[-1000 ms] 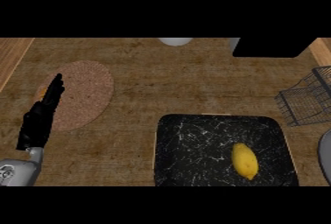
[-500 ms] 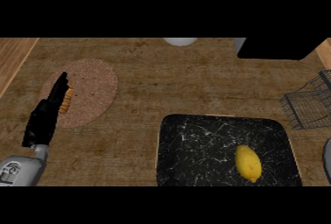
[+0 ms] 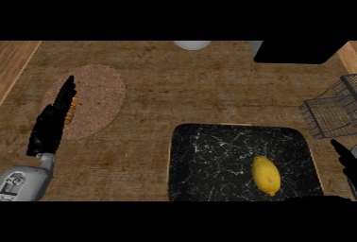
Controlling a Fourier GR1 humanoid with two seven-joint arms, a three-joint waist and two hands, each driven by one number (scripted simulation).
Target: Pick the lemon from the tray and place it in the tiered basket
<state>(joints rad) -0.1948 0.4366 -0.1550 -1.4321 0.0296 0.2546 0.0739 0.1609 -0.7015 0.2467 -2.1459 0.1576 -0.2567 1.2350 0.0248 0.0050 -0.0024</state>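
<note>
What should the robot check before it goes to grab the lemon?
1. Lemon lying on the tray, nothing covering it: ok.
2. Lemon not yet held by either hand: ok.
3. Right hand near the tray: ok, it shows at the right edge beside the tray; whether its fingers are open: cannot tell.
4. Left hand out of the way: ok, it holds an orange item over the round mat, far from the tray.
5. Tiered basket in view: ok, at the right edge, above the right hand.
6. Room inside the basket: cannot tell, only part of it shows.
</note>
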